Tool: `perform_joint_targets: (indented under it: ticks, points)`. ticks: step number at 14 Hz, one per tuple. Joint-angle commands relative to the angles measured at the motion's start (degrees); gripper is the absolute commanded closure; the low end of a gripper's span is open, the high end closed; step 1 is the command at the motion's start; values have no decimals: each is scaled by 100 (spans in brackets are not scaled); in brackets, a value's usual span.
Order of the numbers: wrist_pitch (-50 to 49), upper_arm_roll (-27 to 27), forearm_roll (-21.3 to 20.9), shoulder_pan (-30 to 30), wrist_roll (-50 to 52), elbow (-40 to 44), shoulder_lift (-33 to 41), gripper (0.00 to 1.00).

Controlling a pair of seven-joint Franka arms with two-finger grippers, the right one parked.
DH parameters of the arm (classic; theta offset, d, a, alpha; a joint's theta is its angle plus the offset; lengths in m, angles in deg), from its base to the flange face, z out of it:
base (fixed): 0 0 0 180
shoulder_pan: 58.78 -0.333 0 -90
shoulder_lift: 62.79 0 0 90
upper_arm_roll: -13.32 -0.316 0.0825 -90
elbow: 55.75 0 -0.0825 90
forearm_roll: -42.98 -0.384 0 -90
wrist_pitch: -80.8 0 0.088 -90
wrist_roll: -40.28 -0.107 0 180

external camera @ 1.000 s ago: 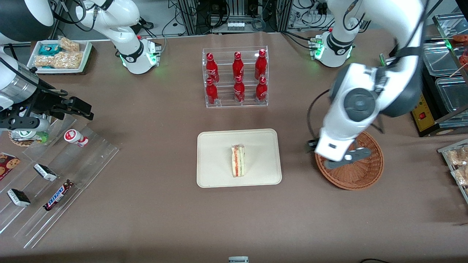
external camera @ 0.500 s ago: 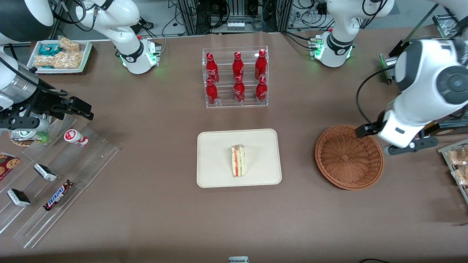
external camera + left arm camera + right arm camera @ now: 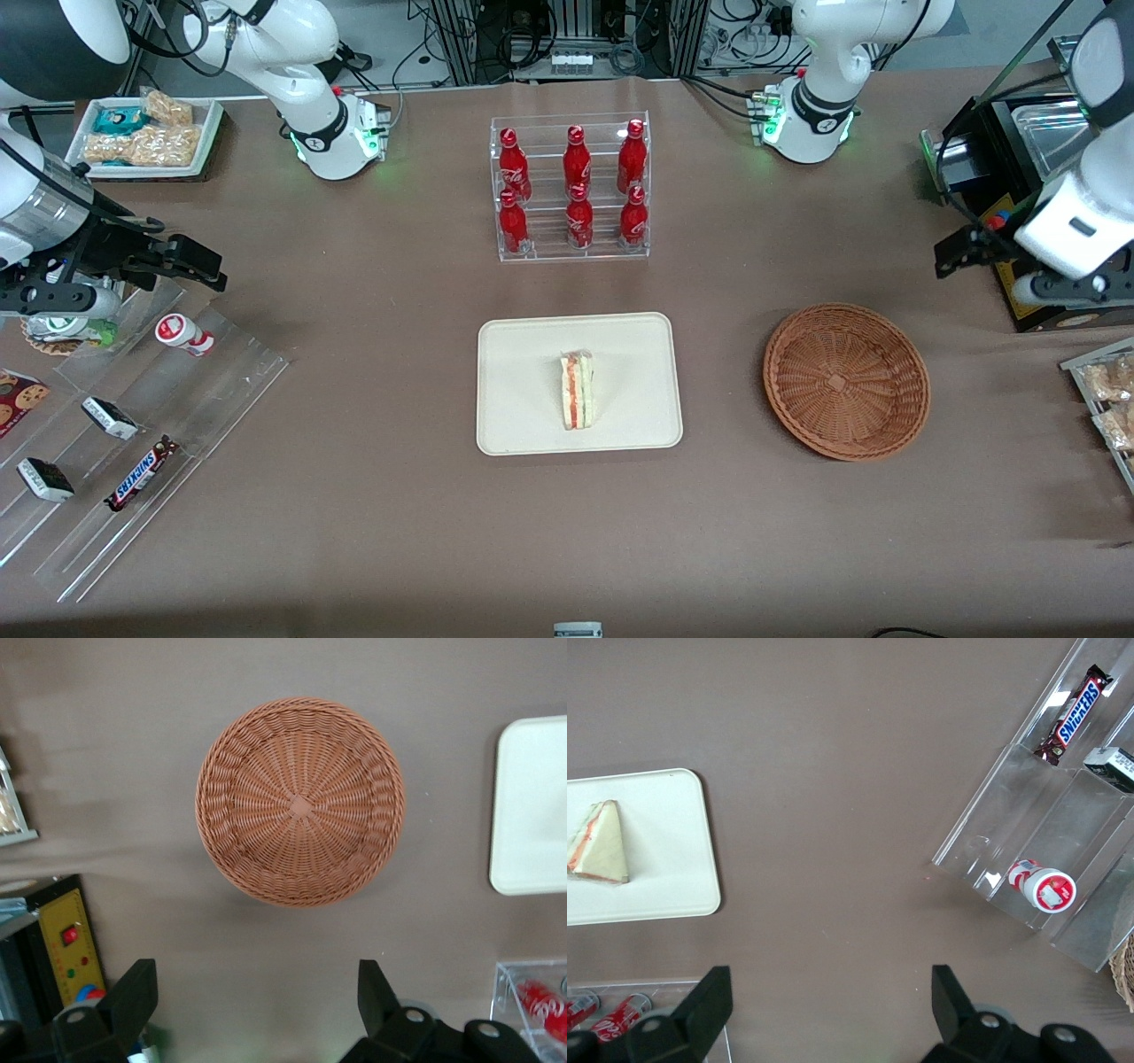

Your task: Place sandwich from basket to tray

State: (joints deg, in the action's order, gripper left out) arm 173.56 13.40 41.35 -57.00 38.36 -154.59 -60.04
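Now sandwich (image 3: 577,391) on tray (image 3: 523,354), tool (image 3: 252,1001) spread wide, high above basket (image 3: 846,381).

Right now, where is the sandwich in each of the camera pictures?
Front view: the sandwich lies on the cream tray, nearer the camera than the rack of red bottles.
Left wrist view: no sandwich; only an edge of the tray beside the empty wicker basket, with the open gripper above them.
Right wrist view: the sandwich lies on the tray.
Shared landmark: the tray.
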Motion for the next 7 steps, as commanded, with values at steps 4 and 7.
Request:
perform_joint_targets:
  ticks: [4, 7]
  points:
    - [-56, 71, 75, -29, -564, 225, 68, 0]
    - [-47, 71, 75, -20, -564, 207, 25, 0]
